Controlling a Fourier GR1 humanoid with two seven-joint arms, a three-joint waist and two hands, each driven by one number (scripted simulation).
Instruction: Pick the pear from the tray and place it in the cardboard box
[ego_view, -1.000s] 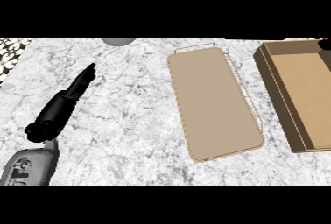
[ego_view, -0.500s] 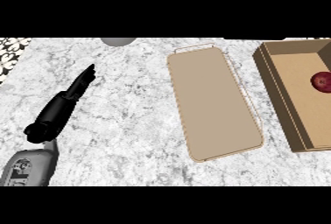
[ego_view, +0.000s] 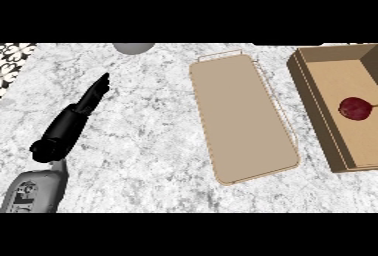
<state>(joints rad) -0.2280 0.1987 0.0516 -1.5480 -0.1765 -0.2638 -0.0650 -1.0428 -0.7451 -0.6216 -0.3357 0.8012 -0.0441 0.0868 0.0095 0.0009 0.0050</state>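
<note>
pear (ego_view: 356, 108) lay inside the cardboard box (ego_view: 316, 102), on the floor near its right side, dark red with a thin stem pointing right. tray (ego_view: 244, 120) sat between the box and the left hand (ego_view: 80, 111), nothing on it. left hand was flat on the counter (ego_view: 155, 150), fingers straight and pointing up-right, holding nothing. right hand wasn't in view, so its state couldn't be told. risk looked low: the pear could roll on the box floor if it hadn't settled, or the right hand could clip the box wall coming back. versus half a second before, the pear sat a little further right and higher in the box; a second before, it wasn't visible in there at all. left hand unchanged.
</note>
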